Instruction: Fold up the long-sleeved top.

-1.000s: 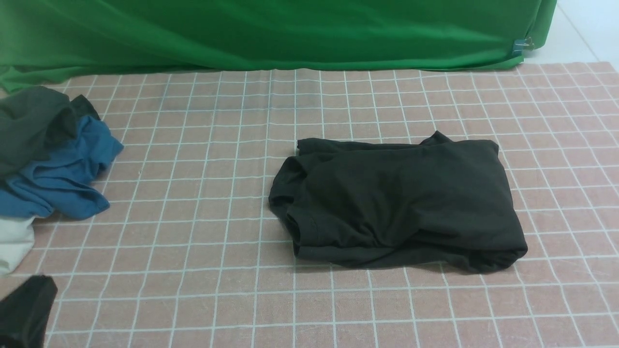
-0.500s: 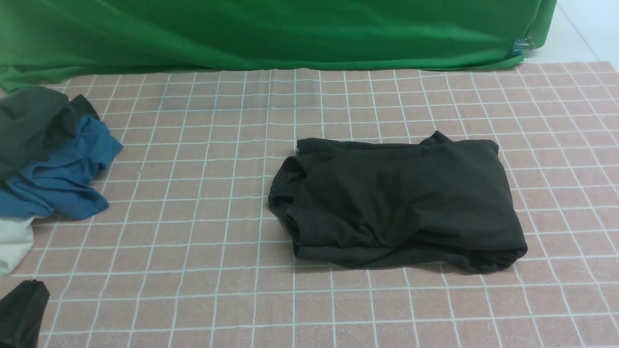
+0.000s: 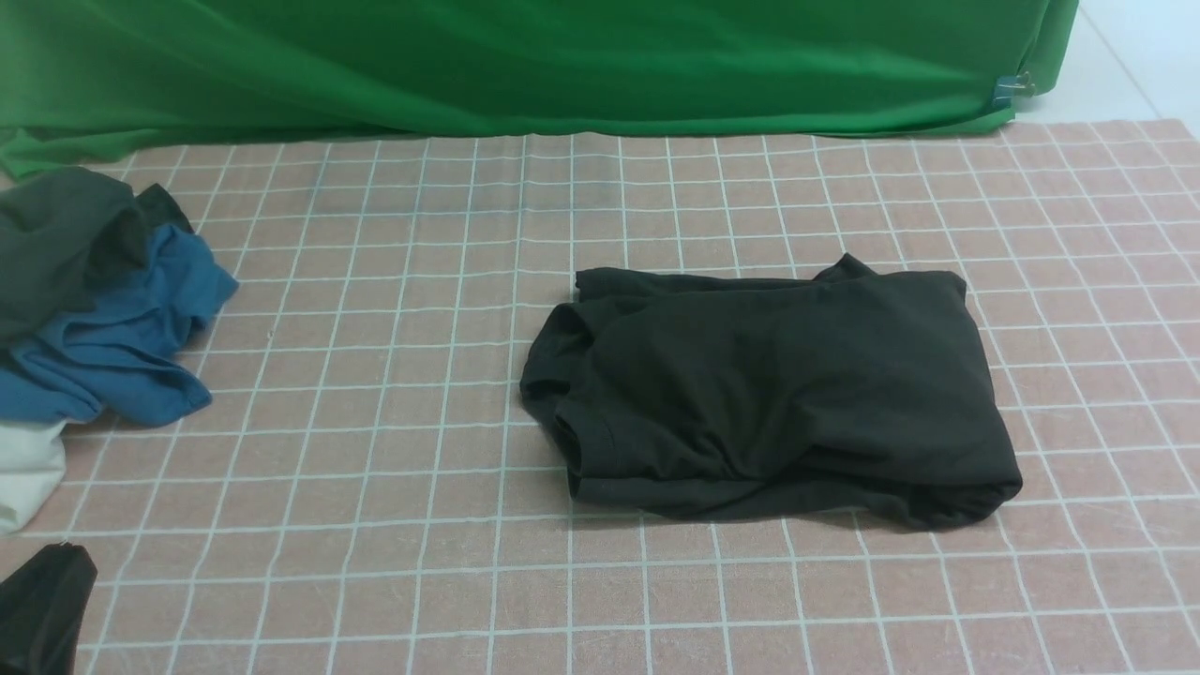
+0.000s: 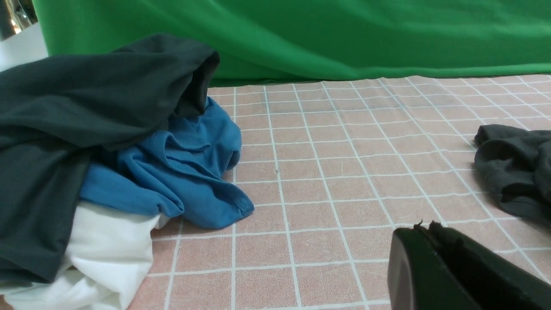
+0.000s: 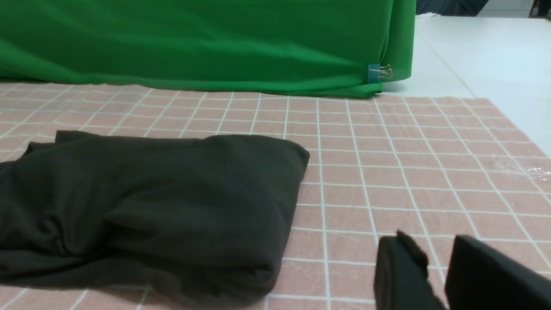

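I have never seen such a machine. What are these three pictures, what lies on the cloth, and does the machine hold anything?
It is a robot with two arms. One picture looks forward from between the arms; the other two come from cameras on the wrists. On the checked cloth lies the black top, already folded into a bundle. At the robot's left sits a pile of other clothes. The left end effector is shut and empty. The right end effector has its jaws slightly apart and holds nothing.
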You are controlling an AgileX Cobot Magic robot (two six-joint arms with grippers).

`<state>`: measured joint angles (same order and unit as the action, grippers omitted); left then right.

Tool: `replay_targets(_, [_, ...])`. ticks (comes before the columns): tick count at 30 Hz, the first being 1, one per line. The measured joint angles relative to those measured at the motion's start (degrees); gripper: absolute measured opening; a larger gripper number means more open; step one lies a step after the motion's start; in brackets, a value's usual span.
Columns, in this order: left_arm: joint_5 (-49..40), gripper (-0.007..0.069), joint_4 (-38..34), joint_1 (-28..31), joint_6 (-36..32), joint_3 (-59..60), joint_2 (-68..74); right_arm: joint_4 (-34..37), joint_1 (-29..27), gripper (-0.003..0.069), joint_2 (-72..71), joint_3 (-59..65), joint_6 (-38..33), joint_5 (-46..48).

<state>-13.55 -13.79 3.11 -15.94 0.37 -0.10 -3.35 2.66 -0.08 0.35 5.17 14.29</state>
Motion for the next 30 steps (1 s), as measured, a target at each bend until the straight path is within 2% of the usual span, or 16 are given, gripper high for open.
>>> replay_targets(13, [0.0,0.0018,0.19,0.0,0.0,0.0,0.0,0.0,0.0,0.0235,0.0,0.0,0.0,0.0])
replay_targets(30, [0.0,0.0018,0.24,0.0,0.0,0.0,0.0,0.0,0.0,0.0237,0.0,0.0,0.02,0.0])
